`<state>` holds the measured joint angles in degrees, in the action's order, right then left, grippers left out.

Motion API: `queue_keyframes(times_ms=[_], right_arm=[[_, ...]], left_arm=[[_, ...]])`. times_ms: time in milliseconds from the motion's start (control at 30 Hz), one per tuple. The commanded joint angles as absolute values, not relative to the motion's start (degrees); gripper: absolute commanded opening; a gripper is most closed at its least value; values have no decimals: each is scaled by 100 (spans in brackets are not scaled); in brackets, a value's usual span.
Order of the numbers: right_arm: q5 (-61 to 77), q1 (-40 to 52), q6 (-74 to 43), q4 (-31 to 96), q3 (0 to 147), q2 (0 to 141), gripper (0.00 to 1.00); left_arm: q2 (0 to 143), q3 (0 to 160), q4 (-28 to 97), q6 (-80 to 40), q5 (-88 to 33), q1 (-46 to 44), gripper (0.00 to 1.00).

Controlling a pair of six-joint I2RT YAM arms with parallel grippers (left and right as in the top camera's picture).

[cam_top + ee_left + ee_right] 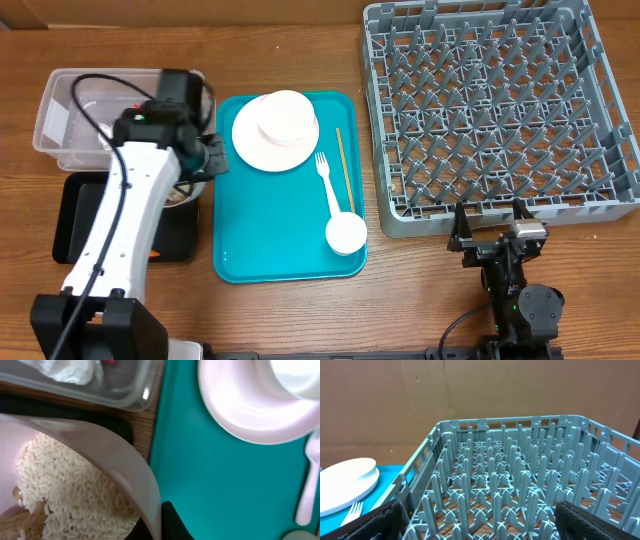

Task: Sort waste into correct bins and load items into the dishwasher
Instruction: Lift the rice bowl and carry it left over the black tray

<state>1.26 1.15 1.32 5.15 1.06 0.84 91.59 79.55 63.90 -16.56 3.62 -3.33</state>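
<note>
- Though the left arm (pixel 120 230) hides most of it overhead, the white bowl (pixel 107 452) hangs over the black tray's (pixel 75 225) far right corner, beside the teal tray (pixel 270 240).
- Only the left wrist view plainly shows beige rice scraps (pixel 65 490) inside it and a crumpled napkin (pixel 67 370) in the clear tub (pixel 127 397).
- The left gripper (pixel 198 175) clamps the bowl's rim.
- The right gripper (pixel 497 235) gapes wide by the dish rack's (pixel 500 110) front edge.

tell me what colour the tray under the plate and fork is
Teal; the tray shows best in the overhead view.
</note>
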Motion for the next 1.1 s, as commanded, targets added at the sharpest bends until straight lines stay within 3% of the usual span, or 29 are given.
queue_keyframes(times_ms=[0,433,633,1067], right_arm=[[137,89,134,471,45,19,100],[137,89,134,471,45,16,100],[137,89,134,471,45,16,100],[137,89,134,471,45,16,100]], left_arm=[[8980,8128,6418,-1546,357,-27,4],[8997,8103,6914,-2329,897,849,4],[9000,8055,6720,-1308,888,875,4],[9000,7609,6248,270,-1361,1347,4]])
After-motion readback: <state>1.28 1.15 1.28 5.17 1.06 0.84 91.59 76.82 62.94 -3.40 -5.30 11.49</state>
